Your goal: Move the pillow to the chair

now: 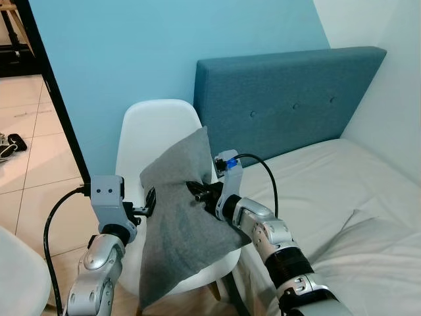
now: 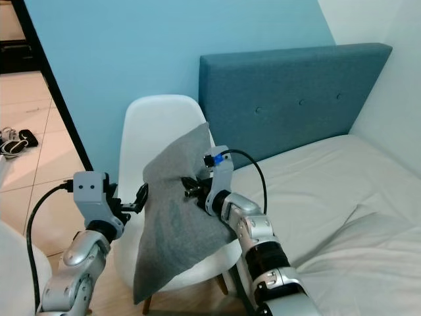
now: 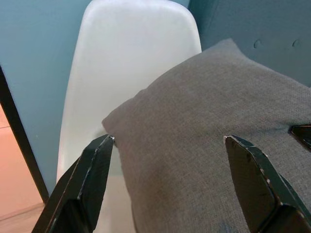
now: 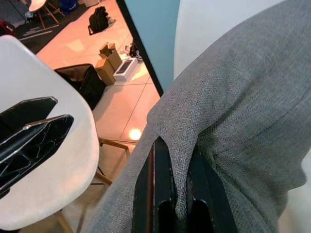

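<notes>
At lower left the left gripper [image 1: 150, 203] hangs with its fingers spread apart, just beside the left edge of the grey pillow [image 1: 181, 224]. The pillow stands tilted at the frame's centre against the white chair [image 1: 154, 128]. The right gripper [image 1: 196, 191] pinches a fold of its cloth tightly. Right of centre lies the bed [image 1: 329, 191] beneath a blue headboard [image 1: 289, 99].

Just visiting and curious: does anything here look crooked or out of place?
Yes: the grey pillow stands tilted on the white chair, its lower corner hanging over the seat's front edge, fabric bunched in the right pincer. The left pincer is open at its edge.
</notes>
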